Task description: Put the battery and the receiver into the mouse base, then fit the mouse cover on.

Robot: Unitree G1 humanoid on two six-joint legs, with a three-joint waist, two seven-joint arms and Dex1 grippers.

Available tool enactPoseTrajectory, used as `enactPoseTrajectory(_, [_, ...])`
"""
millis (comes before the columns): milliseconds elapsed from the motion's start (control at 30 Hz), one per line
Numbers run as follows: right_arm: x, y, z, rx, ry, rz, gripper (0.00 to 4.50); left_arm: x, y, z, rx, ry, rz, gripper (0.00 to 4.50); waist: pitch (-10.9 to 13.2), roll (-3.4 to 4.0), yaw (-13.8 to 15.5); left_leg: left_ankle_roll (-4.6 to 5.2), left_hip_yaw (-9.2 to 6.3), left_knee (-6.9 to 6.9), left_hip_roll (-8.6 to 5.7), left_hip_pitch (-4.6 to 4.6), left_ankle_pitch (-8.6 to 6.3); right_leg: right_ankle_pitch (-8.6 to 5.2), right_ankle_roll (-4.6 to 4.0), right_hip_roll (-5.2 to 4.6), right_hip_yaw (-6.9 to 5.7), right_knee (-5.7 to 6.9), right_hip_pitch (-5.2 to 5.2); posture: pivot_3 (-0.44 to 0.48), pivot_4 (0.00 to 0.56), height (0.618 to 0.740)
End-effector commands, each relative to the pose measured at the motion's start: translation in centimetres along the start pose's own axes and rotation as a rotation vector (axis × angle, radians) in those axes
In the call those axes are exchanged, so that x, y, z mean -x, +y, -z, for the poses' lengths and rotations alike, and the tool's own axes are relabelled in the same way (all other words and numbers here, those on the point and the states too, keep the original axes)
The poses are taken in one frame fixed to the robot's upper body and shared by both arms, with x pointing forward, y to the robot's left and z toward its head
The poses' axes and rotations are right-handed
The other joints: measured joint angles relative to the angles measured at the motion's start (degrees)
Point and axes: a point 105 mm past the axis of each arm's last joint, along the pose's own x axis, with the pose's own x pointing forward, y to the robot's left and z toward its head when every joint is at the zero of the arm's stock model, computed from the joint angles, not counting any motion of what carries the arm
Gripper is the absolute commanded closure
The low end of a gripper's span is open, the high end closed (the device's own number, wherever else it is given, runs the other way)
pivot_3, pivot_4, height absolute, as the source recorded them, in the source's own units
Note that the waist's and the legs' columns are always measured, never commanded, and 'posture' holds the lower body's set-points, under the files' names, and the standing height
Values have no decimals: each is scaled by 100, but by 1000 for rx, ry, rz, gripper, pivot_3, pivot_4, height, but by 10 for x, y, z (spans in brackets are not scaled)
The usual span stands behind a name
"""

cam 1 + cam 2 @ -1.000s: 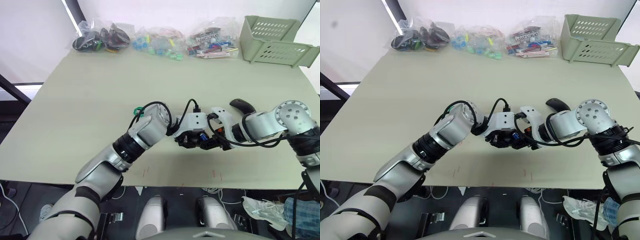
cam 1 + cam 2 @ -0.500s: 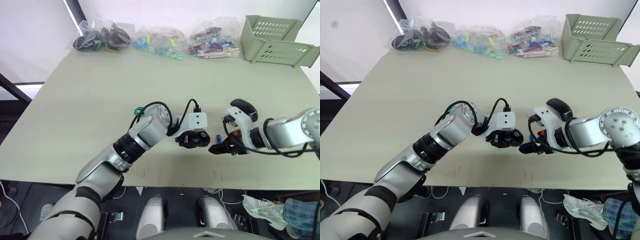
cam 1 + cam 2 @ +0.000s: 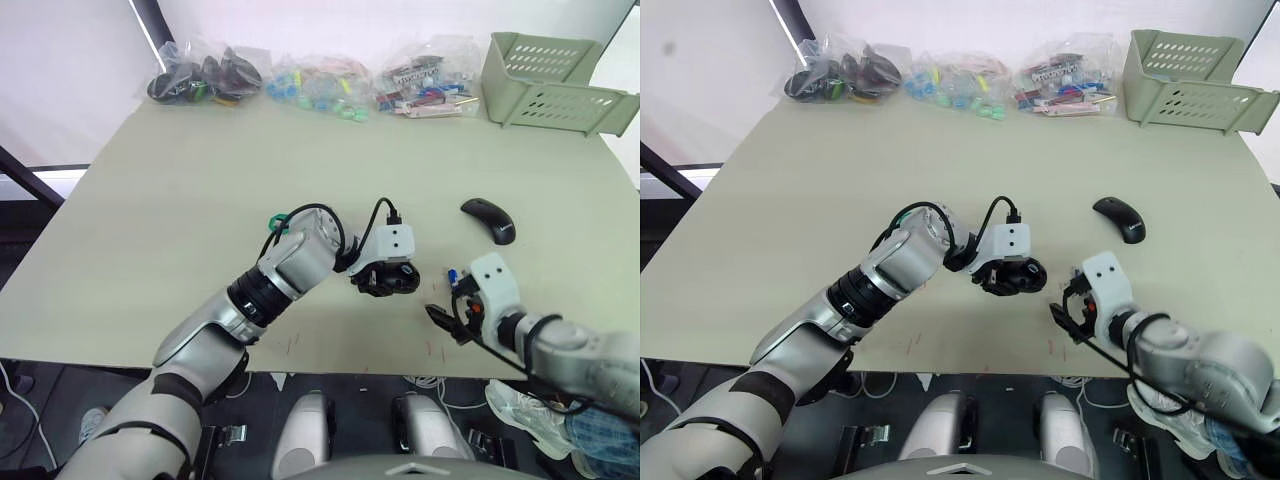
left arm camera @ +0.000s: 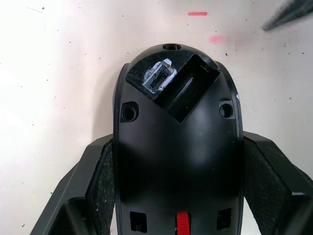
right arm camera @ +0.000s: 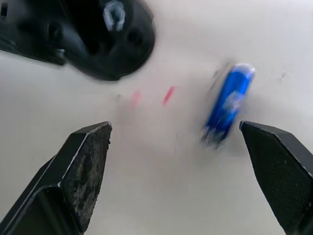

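With the black oval mouse base clamped in the left gripper and the small blue cylindrical battery loose on the table just right of it, the wide-open, empty right gripper risks nudging the round cell rolling.

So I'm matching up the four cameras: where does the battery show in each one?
Left eye view: battery lies on the table, between the mouse base and the right pincer.
Right eye view: I cannot make it out; the right arm covers that spot.
Left wrist view: I cannot pick it out.
Right wrist view: battery lies between the fingers, beside the base.
Shared landmark: the mouse base.
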Motion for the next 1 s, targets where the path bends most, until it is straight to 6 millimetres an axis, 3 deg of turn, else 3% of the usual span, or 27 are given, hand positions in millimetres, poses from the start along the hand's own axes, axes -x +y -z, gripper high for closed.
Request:
enactPoseTrajectory(33, [0,-3,-3,-20,-118,122,95,-13,-9,14,35,46,31,1544,-3,-3,1,0,2,0,0,3,0,-2,3,1,2,-1,1,0,150,740])
enactPoseTrajectory(433, [-17,-13,6,-160,-216,303,95,-13,-7,15,36,50,27,1544,-10,-8,-3,0,8,5,2,7,0,-12,-14,0,6,0,1,0,150,740])
enactPoseTrajectory(733, [-8,-21,6,-132,-252,309,4263,-14,-8,15,37,48,26,1544,-13,-8,3,0,6,5,1,8,0,-11,-17,1,5,3,2,0,150,740])
enactPoseTrajectory(767, [-7,-20,3,-121,-265,293,4420,-15,-8,15,36,48,26,1544,-13,-8,5,0,6,5,1,7,0,-11,-17,1,5,3,2,0,150,740])
enactPoseTrajectory(1000, [10,-5,-23,-3,-318,89,4416,-15,-7,16,33,50,24,1544,-12,-8,2,0,7,5,-1,7,0,-9,-16,0,6,3,2,0,150,740])
